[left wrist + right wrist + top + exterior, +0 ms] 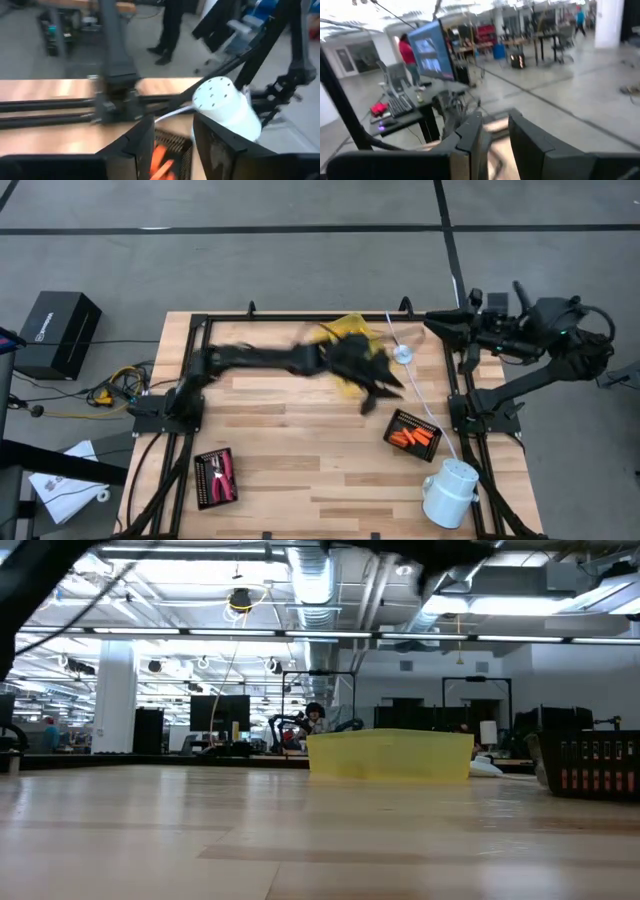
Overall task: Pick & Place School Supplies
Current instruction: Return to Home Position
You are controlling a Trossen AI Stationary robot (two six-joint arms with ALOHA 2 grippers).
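Note:
My left gripper [375, 397] hangs open above the table's middle, just off the translucent yellow tray [345, 338], with nothing between its fingers. In its wrist view the gripper [172, 145] looks past its fingers at several orange sticks [161, 162], which lie in a black ribbed tray [412, 433] toward the right. A red-handled tool [226, 473] lies in a second black tray [214, 478] near the front left. My right gripper [432, 323] waits raised at the far right, open [495, 135] and facing the room.
A white perforated cylinder [450, 492] stands at the front right corner, seen also as the white cylinder [227, 107] in the left wrist view. A small white disc [402, 353] on a white cable lies beside the yellow tray. Black frame rails [300, 315] border the table.

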